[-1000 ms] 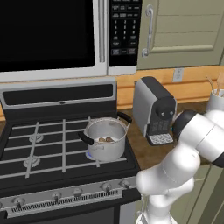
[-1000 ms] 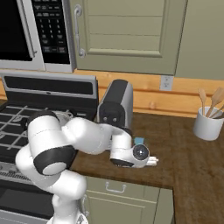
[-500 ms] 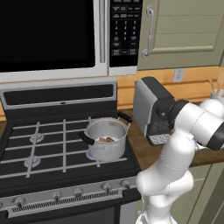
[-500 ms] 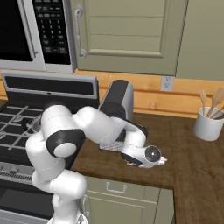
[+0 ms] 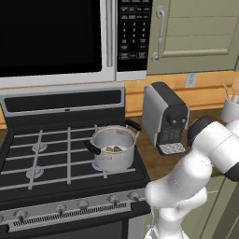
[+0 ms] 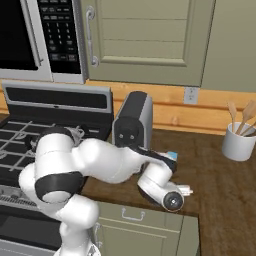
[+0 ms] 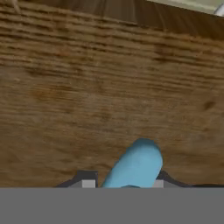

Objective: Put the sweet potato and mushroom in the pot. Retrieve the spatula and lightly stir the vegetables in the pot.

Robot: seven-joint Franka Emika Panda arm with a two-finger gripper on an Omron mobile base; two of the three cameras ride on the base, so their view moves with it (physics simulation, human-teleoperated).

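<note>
Now we grip the spatula [image 7: 138, 165].
Our gripper [image 7: 124, 183], open before, has closed on its blue handle above the counter's [image 6: 220, 185] front edge.

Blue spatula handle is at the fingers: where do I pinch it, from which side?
Pinch the blue handle across its narrow width, near the rounded end, coming down from above the wooden counter. It sits between the finger tips of the gripper, one each side.
</note>
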